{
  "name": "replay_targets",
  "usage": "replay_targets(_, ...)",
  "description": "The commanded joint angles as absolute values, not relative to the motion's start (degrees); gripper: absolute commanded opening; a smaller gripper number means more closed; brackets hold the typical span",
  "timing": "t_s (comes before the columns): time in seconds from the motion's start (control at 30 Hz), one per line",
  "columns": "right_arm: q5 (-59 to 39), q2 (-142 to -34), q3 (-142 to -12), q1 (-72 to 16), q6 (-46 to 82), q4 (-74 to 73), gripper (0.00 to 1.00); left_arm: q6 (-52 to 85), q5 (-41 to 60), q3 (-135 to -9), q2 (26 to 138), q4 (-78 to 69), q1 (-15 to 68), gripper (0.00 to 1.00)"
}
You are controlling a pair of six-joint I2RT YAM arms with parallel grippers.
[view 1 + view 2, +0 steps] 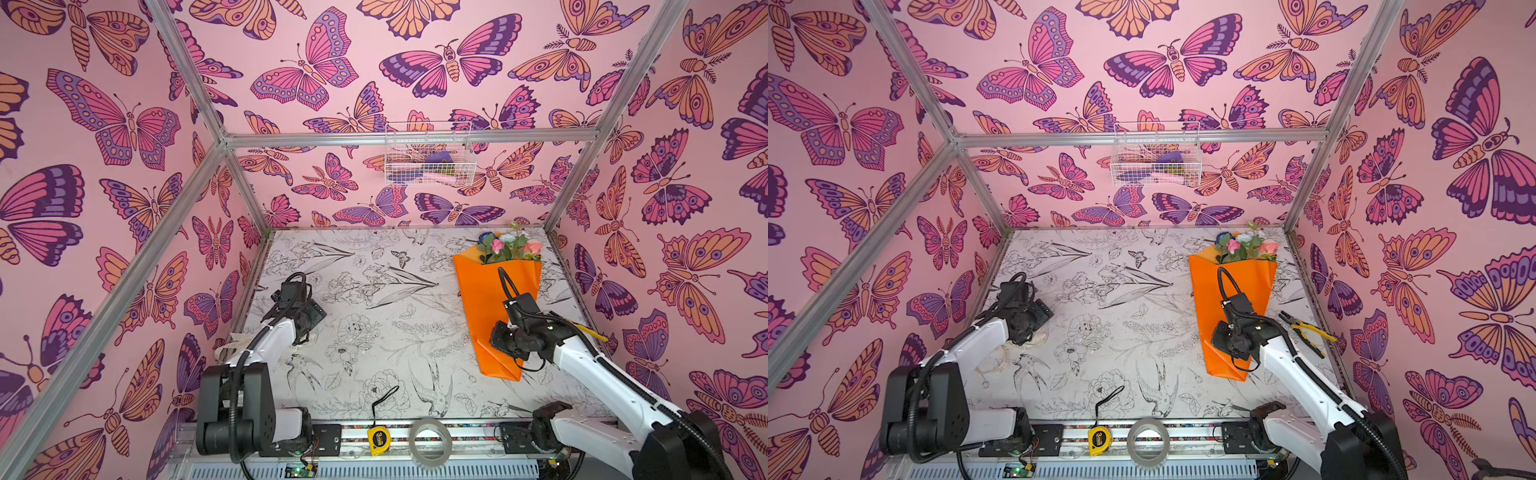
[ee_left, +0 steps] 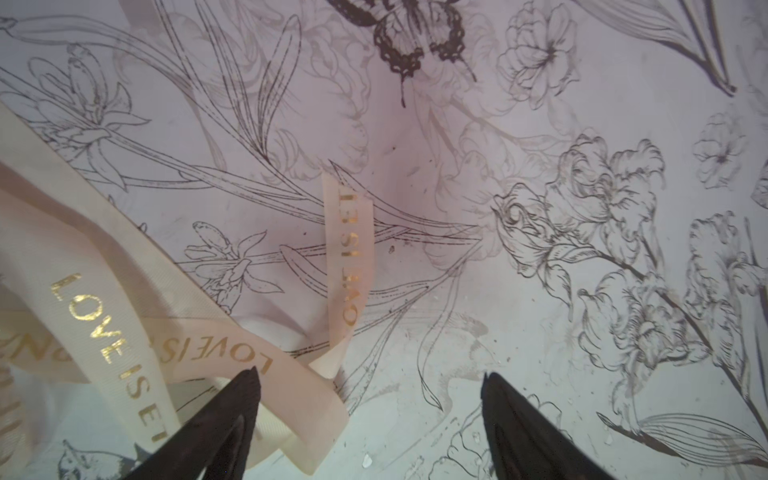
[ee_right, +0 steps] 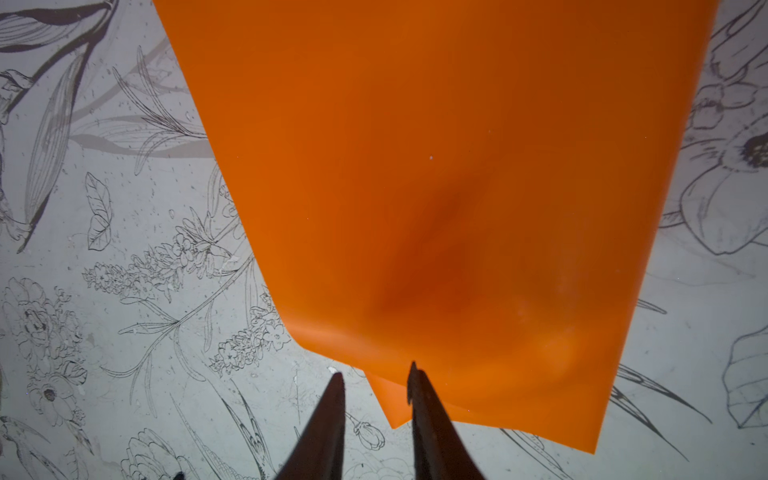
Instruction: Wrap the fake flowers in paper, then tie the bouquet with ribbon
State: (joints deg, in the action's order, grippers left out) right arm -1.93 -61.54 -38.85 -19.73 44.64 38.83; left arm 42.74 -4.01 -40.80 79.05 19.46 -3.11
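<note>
While the left gripper (image 2: 370, 376) hangs spread above the loose ribbon (image 2: 199, 353), the right gripper (image 3: 376, 370), slightly parted and empty, sits at the base of the bouquet (image 1: 478, 299), which lies on the right of the table (image 1: 374, 266). By the look of it, no tying is done yet.

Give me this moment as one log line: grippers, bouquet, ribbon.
left gripper: open over ribbon | right gripper: slightly open at narrow end of bouquet | bouquet: flat on table, untied
</note>
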Motion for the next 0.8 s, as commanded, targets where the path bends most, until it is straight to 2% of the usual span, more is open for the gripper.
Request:
replay_targets(0.0, -1.1, -62.8, -40.1, -20.3, 43.4, 39.9, 0.30, 43.8, -3.2, -41.3, 81.0, 20.3, -4.2, 0.80)
replay_targets(0.13, -1.4, -63.8, -40.4, -20.3, 43.1, 38.6, 0.30, 44.4, -1.3, -40.5, 82.8, 18.7, -4.6, 0.72)
replay_targets(0.27, -1.4, -64.4, -40.9, -20.3, 42.6, 38.4, 0.30, 44.2, 3.6, -39.3, 84.1, 15.6, -4.6, 0.53)
replay_targets(0.43, -1.4, -64.3, -41.1, -20.3, 42.5, 38.1, 0.30, 44.8, 11.4, -36.6, 81.6, 11.2, -4.1, 0.14)
replay_targets(0.5, -1.5, -64.2, -41.0, -20.3, 42.5, 38.0, 0.30, 45.4, 14.0, -35.7, 79.8, 9.6, -2.9, 0.02)
replay_targets(0.63, -1.3, -64.3, -41.5, -20.3, 42.2, 37.7, 0.30, 46.7, 20.2, -37.0, 79.6, 6.4, 1.7, 0.00)
replay_targets(0.77, -1.2, -64.6, -42.3, -20.4, 42.0, 38.0, 0.30, 48.2, 26.2, -41.4, 82.6, 2.4, 11.9, 0.00)
